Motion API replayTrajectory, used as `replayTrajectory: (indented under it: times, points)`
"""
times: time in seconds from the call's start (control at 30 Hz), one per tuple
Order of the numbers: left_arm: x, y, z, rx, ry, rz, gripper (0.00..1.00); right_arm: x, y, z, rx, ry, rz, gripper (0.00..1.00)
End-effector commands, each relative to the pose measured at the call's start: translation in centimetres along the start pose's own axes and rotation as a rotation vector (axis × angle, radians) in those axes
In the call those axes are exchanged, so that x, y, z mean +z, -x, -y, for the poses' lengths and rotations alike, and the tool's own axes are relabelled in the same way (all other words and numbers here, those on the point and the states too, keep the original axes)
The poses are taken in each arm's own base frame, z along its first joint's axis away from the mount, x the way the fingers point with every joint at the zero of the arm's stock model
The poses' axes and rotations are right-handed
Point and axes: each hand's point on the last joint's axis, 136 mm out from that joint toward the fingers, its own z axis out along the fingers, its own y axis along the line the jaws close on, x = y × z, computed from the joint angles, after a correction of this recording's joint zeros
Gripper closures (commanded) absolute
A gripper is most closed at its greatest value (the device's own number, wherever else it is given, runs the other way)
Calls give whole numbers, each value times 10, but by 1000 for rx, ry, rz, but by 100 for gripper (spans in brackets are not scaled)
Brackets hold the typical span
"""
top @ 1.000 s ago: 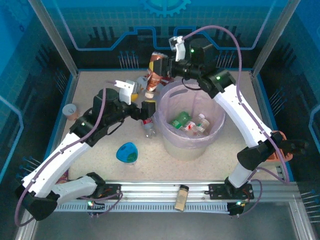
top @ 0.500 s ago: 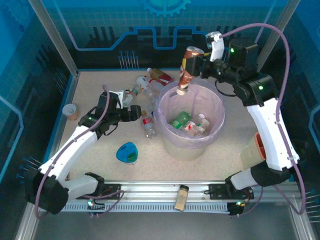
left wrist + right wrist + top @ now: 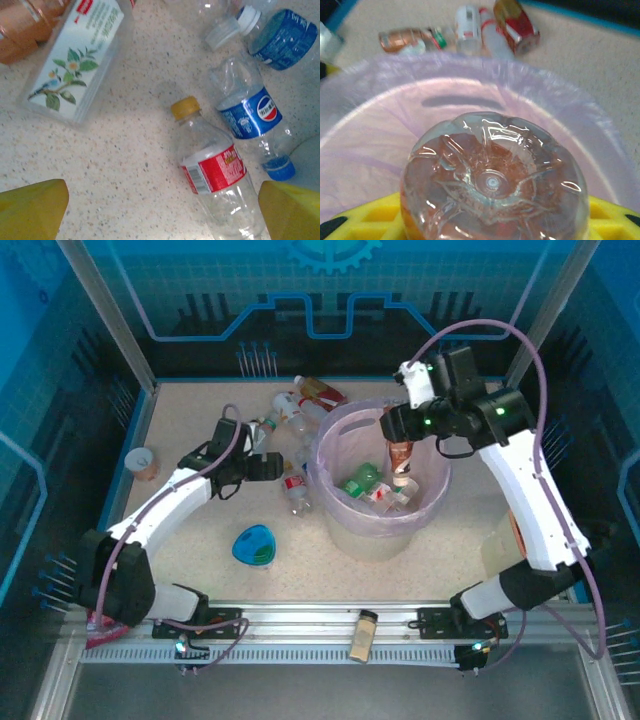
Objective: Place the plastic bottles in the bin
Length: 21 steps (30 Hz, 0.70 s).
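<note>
My right gripper is shut on a brown-labelled plastic bottle, which hangs inside the rim of the pinkish bin. From the right wrist, that bottle's base sits between my yellow fingers above the bin. Three bottles lie in the bin. My left gripper is open, low over the table left of the bin. A red-labelled, yellow-capped bottle lies between its fingertips, nearer the right one. A blue-labelled bottle lies beside it.
More bottles lie beyond the bin's far left, one with a white and green label. A blue dish sits in front of the left arm, a paper cup at the left edge, a small jar on the front rail.
The right arm carried the brown-labelled bottle from beyond the bin's far-left rim to over the bin and lowered it inside. The left arm drew back left and dropped toward the table bottles.
</note>
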Motion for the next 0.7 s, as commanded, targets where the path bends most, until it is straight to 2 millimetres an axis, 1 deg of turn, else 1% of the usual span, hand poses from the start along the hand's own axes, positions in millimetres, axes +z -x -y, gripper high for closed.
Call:
replayTrajectory:
  times: [0.0, 0.1, 0.2, 0.33, 0.4, 0.53, 0.6, 0.67]
  points:
    - [-3, 18, -8, 45, 31, 20, 1, 22, -33, 2, -51, -29, -174, 64]
    - [1, 23, -18, 37, 59, 15, 1, 41, -50, 3, -75, -36, -278, 64]
    - [5, 28, -33, 8, 86, 13, 1, 57, -67, 4, -97, -35, -371, 62]
    - [15, 33, -49, -24, 100, 1, 1, 78, -85, 6, -103, -27, -467, 59]
    - [21, 34, -54, -31, 95, -8, 1, 87, -92, 5, -98, -15, -501, 58]
    - [37, 31, -56, -16, 67, -36, 1, 103, -101, 2, -87, 10, -529, 55]
    - [45, 30, -57, -12, 62, -49, 1, 107, -105, 1, -80, 24, -546, 50]
    - [53, 27, -57, -8, 56, -64, 1, 109, -107, -2, -75, 31, -547, 39]
